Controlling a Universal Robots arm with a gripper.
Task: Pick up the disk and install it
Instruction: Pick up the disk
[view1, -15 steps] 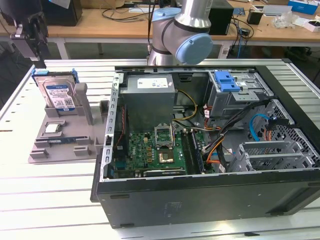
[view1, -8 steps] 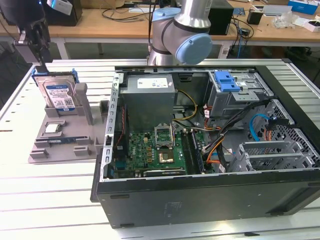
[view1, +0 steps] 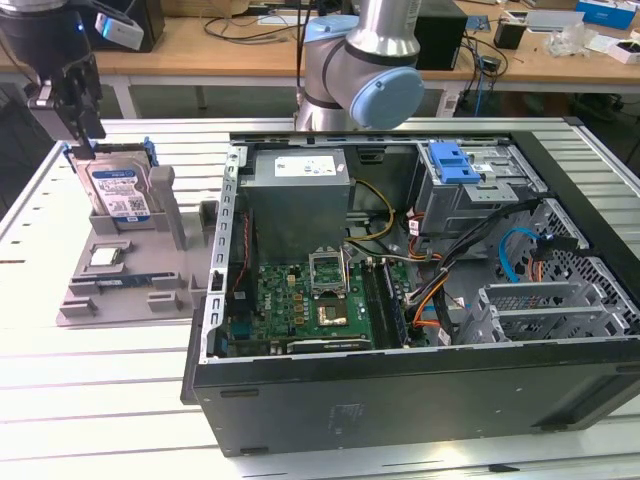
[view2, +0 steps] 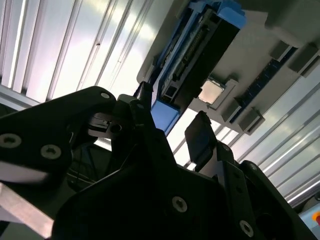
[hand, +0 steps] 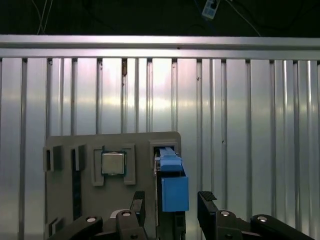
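The disk (view1: 118, 190), a silver drive with a white-and-blue label in a blue bracket, stands on edge in a slot of the grey holder (view1: 130, 295) at the exterior view's left. My gripper (view1: 78, 135) hangs just above its top edge. In the first wrist view the gripper (hand: 172, 204) is open, one black finger (hand: 138, 202) on each side of the disk's blue bracket (hand: 174, 185), with gaps to both. The second wrist view shows the gripper (view2: 172, 125) straddling the end of the disk (view2: 200, 55) the same way.
A small square processor chip (view1: 107, 256) lies in a recess of the holder, beside the disk. The open computer case (view1: 400, 300) stands to the exterior view's right, with a drive cage and blue clip (view1: 455, 160) at its far side. The table is ribbed metal.
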